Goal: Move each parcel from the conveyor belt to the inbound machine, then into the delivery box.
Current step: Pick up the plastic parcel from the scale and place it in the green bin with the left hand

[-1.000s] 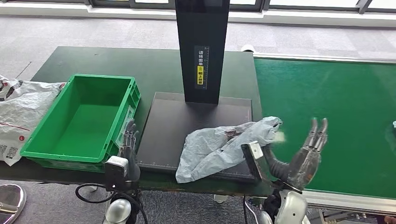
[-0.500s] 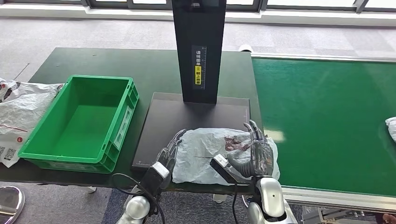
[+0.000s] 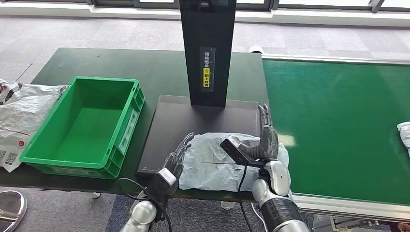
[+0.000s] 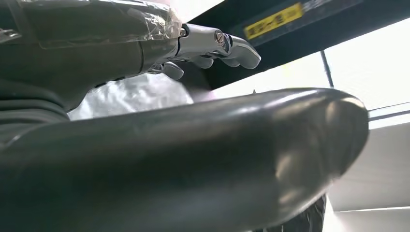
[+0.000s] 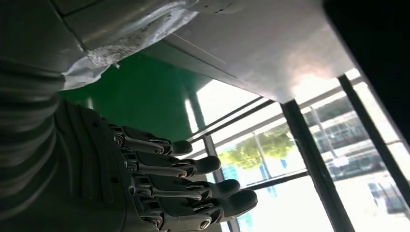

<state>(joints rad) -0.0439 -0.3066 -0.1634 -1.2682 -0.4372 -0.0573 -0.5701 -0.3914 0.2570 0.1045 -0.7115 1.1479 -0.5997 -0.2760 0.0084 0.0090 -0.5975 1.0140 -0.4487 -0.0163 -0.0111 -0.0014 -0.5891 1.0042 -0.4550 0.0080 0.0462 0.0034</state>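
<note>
A crumpled grey parcel point(image 3: 217, 162) lies on the near part of the inbound machine's black plate point(image 3: 193, 121), below its black column point(image 3: 208, 48). My left hand point(image 3: 175, 159) touches the parcel's left edge with its fingers spread. My right hand point(image 3: 265, 140) stands at the parcel's right edge, fingers straight and pointing away from me. Neither hand grips the bag. The left wrist view shows the parcel point(image 4: 130, 94) under outstretched fingers point(image 4: 212, 46). In the right wrist view the parcel point(image 5: 232, 34) lies beside the straight fingers point(image 5: 159, 179). The green delivery box point(image 3: 82, 125) stands empty to the left.
The green conveyor belt point(image 3: 338, 125) runs along the right, with another pale parcel point(image 3: 405, 133) at its far right edge. White bags point(image 3: 19, 116) lie left of the box. The dark table point(image 3: 121, 63) extends behind the box and the machine.
My right hand has come down to the parcel's right end and now stands upright at that edge. The left hand has moved in to the left edge. The parcel has turned and settled flatter.
</note>
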